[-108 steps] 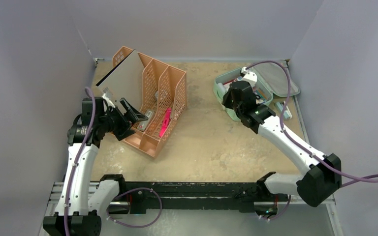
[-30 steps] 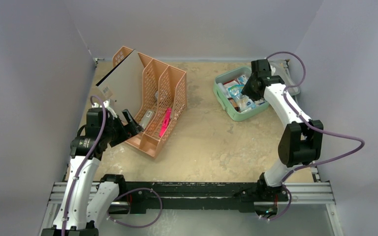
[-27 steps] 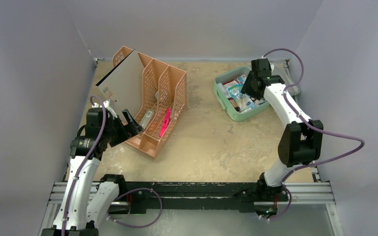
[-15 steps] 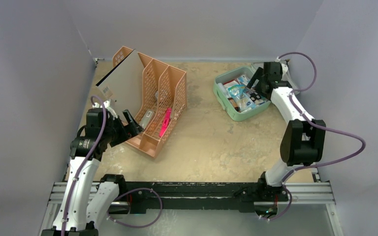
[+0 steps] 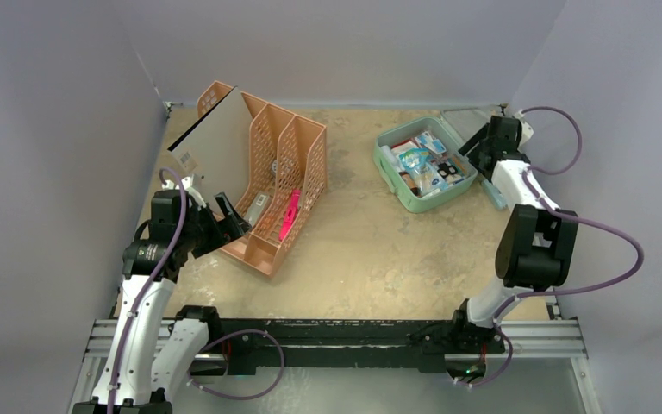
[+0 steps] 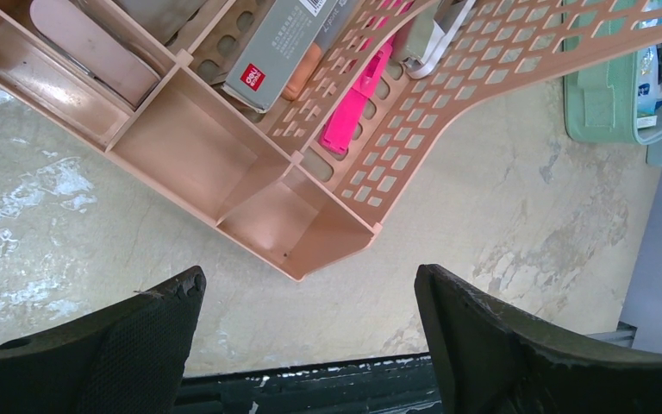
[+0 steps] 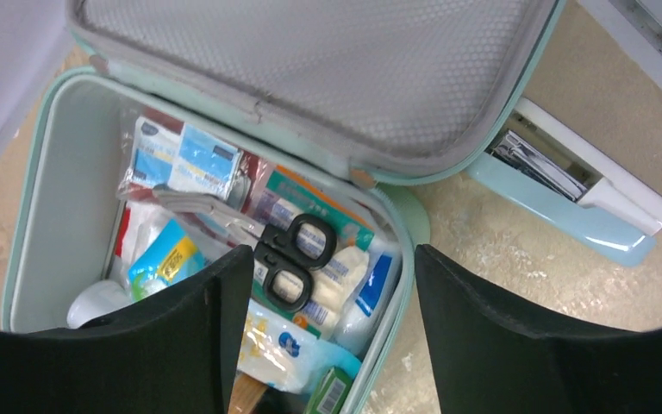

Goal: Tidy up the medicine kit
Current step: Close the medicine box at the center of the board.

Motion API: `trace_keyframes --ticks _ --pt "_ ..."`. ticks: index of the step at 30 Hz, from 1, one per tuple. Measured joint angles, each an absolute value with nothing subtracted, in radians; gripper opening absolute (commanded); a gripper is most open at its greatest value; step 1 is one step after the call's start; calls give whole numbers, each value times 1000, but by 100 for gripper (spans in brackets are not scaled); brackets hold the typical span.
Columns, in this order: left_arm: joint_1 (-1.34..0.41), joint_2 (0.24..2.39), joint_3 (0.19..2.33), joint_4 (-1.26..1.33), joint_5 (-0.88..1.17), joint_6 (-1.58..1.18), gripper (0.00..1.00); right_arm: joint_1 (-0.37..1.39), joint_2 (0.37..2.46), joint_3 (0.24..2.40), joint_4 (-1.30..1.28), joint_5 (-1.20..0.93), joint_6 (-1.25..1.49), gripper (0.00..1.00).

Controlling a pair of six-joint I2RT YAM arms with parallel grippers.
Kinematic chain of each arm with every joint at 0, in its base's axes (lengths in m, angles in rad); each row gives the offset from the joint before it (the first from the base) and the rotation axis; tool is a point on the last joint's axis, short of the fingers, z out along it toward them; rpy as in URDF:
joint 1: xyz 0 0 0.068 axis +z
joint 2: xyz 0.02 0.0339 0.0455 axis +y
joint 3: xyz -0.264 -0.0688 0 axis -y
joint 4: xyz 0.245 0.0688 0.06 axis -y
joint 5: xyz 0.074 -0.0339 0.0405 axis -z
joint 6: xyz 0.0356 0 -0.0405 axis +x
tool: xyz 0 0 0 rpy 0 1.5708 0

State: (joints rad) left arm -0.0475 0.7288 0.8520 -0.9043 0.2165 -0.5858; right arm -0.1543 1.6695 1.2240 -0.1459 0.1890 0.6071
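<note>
The medicine kit (image 5: 405,197) is a mint-green case lying open at the back right. Its grey-lined lid (image 7: 310,69) tilts up over the far side. Inside the kit (image 7: 60,190) lie several packets and black-handled scissors (image 7: 297,259). My right gripper (image 5: 474,147) hangs open over the kit's right edge, nothing between its fingers (image 7: 332,259). My left gripper (image 5: 231,220) stands open at the near corner of the orange rack (image 5: 267,181), holding nothing (image 6: 306,276).
The rack (image 6: 224,155) holds a grey board, a grey box with a red label (image 6: 276,43) and a pink item (image 6: 349,112). A light blue and white box (image 7: 586,198) lies on the table just right of the kit, near the right wall.
My right gripper opened over the kit and drew back to its right side. The scissors now lie in the kit, and the lid shows tilted up. The left arm has moved slightly.
</note>
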Motion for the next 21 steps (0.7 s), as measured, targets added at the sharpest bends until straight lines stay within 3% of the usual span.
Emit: trace_keyframes --ticks 5,13,21 --pt "-47 725 852 -906 215 -585 90 -181 1709 1225 -149 166 598 61" --pt "-47 711 852 -906 205 -586 90 -183 1715 1210 -175 153 612 41" --pt "-47 684 852 -906 196 -586 90 -190 1713 1205 -186 152 638 39"
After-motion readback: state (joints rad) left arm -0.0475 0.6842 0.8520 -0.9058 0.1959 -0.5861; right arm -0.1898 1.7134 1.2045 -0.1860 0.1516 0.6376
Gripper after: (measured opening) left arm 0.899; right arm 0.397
